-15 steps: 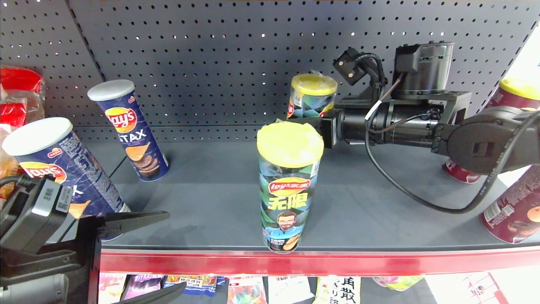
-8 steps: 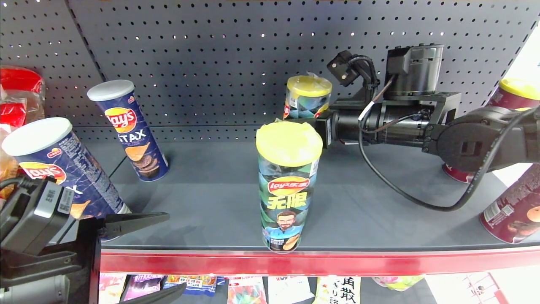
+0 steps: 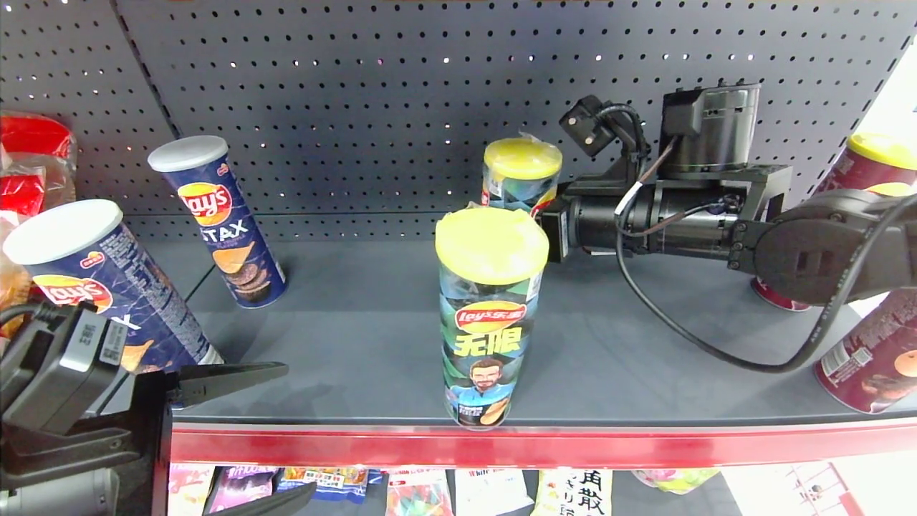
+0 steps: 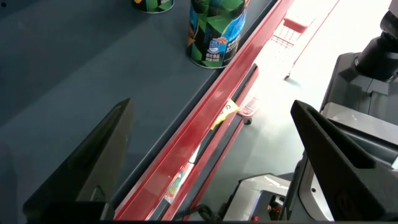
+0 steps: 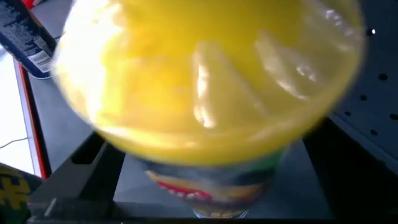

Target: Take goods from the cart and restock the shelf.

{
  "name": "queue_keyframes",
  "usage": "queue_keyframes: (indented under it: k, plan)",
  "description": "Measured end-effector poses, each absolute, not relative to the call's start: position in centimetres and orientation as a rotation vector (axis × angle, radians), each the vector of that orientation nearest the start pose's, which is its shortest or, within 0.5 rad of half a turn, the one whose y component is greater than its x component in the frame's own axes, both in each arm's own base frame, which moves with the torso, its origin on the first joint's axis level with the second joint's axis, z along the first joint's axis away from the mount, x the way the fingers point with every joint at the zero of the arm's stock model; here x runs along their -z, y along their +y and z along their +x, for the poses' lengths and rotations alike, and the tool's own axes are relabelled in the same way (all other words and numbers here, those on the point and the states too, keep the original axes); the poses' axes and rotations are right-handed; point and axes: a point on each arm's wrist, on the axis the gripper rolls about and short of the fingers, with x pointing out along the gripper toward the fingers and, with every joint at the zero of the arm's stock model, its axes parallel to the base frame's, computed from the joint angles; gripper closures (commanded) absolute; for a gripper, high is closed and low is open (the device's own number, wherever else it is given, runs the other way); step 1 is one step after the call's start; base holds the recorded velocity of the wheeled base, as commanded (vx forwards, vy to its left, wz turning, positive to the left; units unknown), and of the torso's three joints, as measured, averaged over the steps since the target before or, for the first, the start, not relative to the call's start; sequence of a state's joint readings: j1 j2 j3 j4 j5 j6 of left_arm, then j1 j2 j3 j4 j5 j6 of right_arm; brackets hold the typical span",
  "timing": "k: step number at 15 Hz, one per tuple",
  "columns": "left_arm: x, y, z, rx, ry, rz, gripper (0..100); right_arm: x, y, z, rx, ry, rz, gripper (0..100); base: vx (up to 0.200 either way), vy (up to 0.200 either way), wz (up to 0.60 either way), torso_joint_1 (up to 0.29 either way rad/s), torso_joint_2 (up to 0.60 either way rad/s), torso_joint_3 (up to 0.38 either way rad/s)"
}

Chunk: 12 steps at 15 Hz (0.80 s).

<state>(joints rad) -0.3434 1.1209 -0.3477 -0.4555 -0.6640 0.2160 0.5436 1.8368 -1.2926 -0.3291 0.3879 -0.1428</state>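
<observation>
A green chip can with a yellow lid (image 3: 521, 172) stands upright at the back of the grey shelf (image 3: 358, 337), close to the pegboard. My right gripper (image 3: 531, 206) is open around its body from the right. In the right wrist view the same can (image 5: 205, 81) sits between the dark fingers (image 5: 81, 180). A matching green can (image 3: 487, 315) stands at the shelf's front edge, directly before the back one, and its base (image 4: 214, 31) appears in the left wrist view. My left gripper (image 3: 251, 437) is open and holds nothing, low at the front left by the red shelf lip (image 3: 501, 444).
Two blue cans (image 3: 215, 215) (image 3: 93, 279) lean on the left of the shelf. Maroon cans (image 3: 874, 165) (image 3: 874, 351) stand at the right. Red bags (image 3: 29, 165) sit far left. Snack packs (image 3: 430, 494) fill the shelf below. Bare shelf lies between the blue and green cans.
The right gripper has carried the back can slightly left and lower, down toward the shelf at the back. The left arm and the other cans have not moved.
</observation>
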Motion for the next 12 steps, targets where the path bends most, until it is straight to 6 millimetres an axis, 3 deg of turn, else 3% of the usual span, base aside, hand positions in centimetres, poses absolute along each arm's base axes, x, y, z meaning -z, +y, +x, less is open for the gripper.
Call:
queue_keyframes:
  k: [5,12]
  plan:
    - [-17.1,-6.1,12.8,1.029,0.222,0.142,0,-24.1,18.8,29.6,-0.94,0.173,-0.149,0,0.0,0.0,0.0,0.0,0.0,0.0]
    - [-16.9,-6.1,13.1,1.006,0.236,0.147,0,-23.8,16.2,26.9,-0.909,0.208,-0.148,0,0.0,0.0,0.0,0.0,0.0,0.0]
